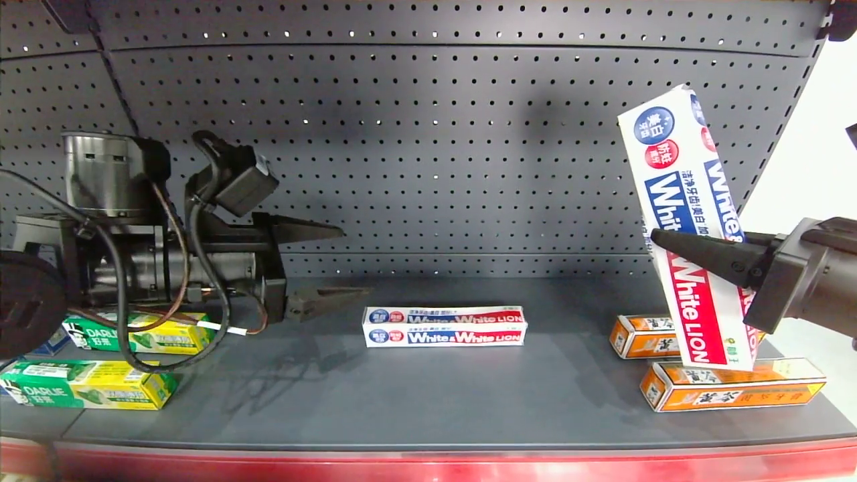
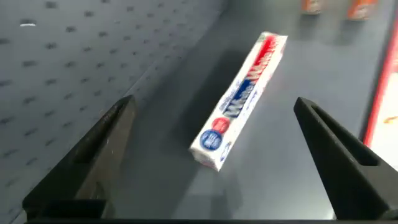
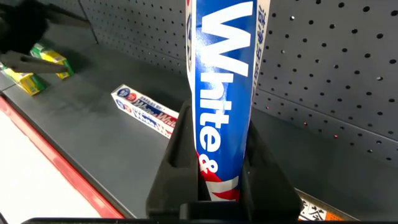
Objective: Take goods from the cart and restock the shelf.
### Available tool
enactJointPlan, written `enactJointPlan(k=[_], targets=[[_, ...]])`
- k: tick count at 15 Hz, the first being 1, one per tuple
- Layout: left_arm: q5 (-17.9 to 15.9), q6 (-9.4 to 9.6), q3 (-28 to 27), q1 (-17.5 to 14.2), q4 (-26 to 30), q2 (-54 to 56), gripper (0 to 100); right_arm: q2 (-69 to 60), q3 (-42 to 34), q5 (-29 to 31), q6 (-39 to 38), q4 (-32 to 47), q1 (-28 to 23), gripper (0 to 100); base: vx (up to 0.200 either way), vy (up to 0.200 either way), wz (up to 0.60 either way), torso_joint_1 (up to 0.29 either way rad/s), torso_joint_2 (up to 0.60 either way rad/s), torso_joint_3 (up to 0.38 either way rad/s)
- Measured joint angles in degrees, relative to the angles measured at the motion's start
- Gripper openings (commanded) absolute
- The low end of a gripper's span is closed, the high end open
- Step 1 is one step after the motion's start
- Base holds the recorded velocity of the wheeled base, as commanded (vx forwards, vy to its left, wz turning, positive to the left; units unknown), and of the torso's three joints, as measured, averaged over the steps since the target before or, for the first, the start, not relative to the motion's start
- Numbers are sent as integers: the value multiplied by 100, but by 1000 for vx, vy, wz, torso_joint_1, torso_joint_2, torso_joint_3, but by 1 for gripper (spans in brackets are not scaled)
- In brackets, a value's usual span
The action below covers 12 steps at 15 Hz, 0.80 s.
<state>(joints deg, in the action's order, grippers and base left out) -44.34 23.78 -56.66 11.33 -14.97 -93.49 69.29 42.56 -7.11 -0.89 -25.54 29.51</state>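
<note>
While the right pincer (image 1: 676, 248) grips a white toothpaste box (image 1: 676, 167) above the shelf's right end, the step in hand looks like placing: goods are at the shelf, not yet set down. In the head view that held box stands nearly upright, leaning a little, its lower end over two orange boxes (image 1: 733, 383) that lie by the shelf's right end. A second white box (image 1: 444, 326) lies flat mid-shelf, long side along the front edge, well apart from the held one. The left pincer (image 1: 355, 262) hangs over the shelf (image 1: 428, 402) toward its left end, spread wide and holding nothing, just beside the lying box's left end; green boxes (image 1: 87, 383) lie under that arm at the left end.

From the left wrist view, the left pincer (image 2: 212, 101) gapes wide, and the lying box (image 2: 242, 93) stretches away ahead of it, its near end about between the two fingers, untouched.

From the right wrist view, the right pincer (image 3: 214, 168) is clamped on the held box (image 3: 221, 74) near its middle, about half of the box rising past the grip. The lying box (image 3: 146, 111) rests on the shelf beyond, near the back wall.

My guess is the next move calls for moving the left pincer in on the lying box and closing it, while the right holds its box still.
</note>
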Motion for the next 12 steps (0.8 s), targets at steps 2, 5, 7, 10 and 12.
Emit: enactJointPlan(k=[2, 5, 7, 10, 12], targets=[[-235, 62, -172, -59, -18, -297, 100, 0, -13, 0, 10, -7, 0, 0, 0, 0, 0, 0, 0, 0], [-446, 310, -518, 0, -77, -712, 100, 9, -15, 0, 2, -10, 0, 0, 0, 0, 0, 0, 0, 0], [-468, 519, -736, 80, 107, -974, 100, 17, -9, 0, 2, -10, 0, 0, 0, 0, 0, 0, 0, 0], [-468, 670, -990, 166, 712, -1147, 100, 24, -33, 0, 5, -10, 0, 0, 0, 0, 0, 0, 0, 0], [-466, 955, -1101, 184, 1057, -1197, 100, 24, -50, 2, 7, -7, 0, 0, 0, 0, 0, 0, 0, 0]])
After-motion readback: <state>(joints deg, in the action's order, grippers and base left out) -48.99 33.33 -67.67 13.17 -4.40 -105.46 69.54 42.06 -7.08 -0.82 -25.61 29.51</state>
